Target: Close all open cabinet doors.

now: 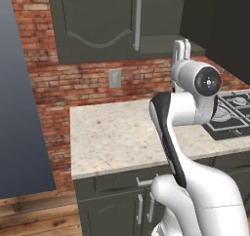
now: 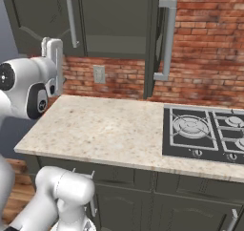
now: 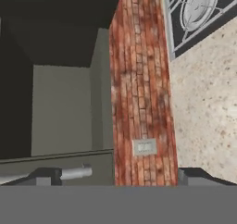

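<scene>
Two upper cabinet doors hang over the counter. The left door lies flat against the cabinet, its bar handle vertical. The right door stands swung out, seen edge-on with its silver handle; it shows as a dark panel in the left base view. Between them the cabinet's inside is exposed. My gripper is open and holds nothing; it points forward at the wall and the cabinet's lower edge. My hand is out in front of the cabinet, at about the height of its lower edge.
A speckled stone counter runs below, with a gas hob at its right. A wall outlet sits on the brick wall. The lower doors under the counter look shut. A blue-grey panel stands at the left.
</scene>
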